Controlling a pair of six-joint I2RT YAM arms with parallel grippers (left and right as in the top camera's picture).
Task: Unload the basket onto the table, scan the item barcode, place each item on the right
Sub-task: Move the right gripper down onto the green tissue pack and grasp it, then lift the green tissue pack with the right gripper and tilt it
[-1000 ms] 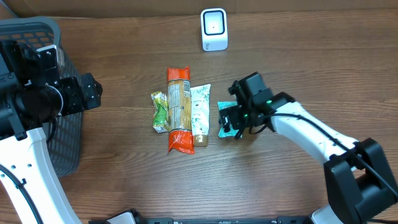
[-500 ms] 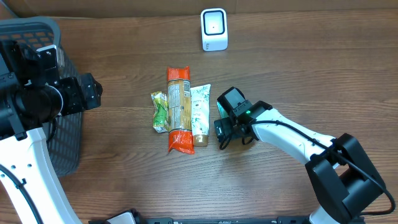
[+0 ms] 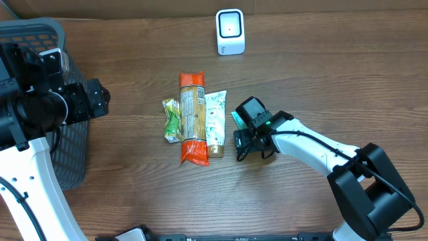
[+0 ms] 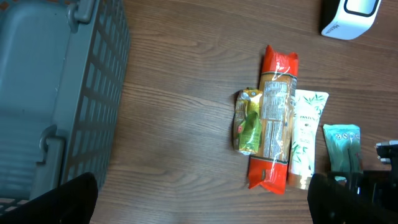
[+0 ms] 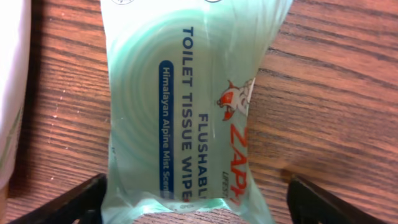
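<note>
- Right gripper (image 5: 198, 190): jaws spread, one on each long edge of the pack. The 9 o'clock one looks to be at the wrapper's edge and the 3 o'clock one stands clear. Nothing is pinched yet.
- Wipes pack (image 5: 186, 93): a teal flow-wrap of flushable toilet tissue wipes, lying flat on the table (image 3: 334, 73) directly beneath the right gripper, printed face up.
- Handling, judged: light, soft and squashy. The film is glossy and likely slippery, and it will crease rather than break. Best taken across the short width near mid-length, where the wipes give bulk, and not by the thin crimped ends.
- Orientation: the long axis runs 12 to 6 o'clock in the overhead view, parallel to its neighbours, and the lettering reads along it. No barcode shows on the upper face, so it is probably underneath.
- Neighbours: tube (image 3: 215, 124) just beside at 9 o'clock, then orange packet (image 3: 192, 127) and green pouch (image 3: 172, 120).
- Scanner (image 3: 230, 31): white, well apart at 12 o'clock.
- Left gripper (image 4: 202, 199): jaws spread wide and empty, at far 9 o'clock by the basket (image 3: 40, 37).
</note>
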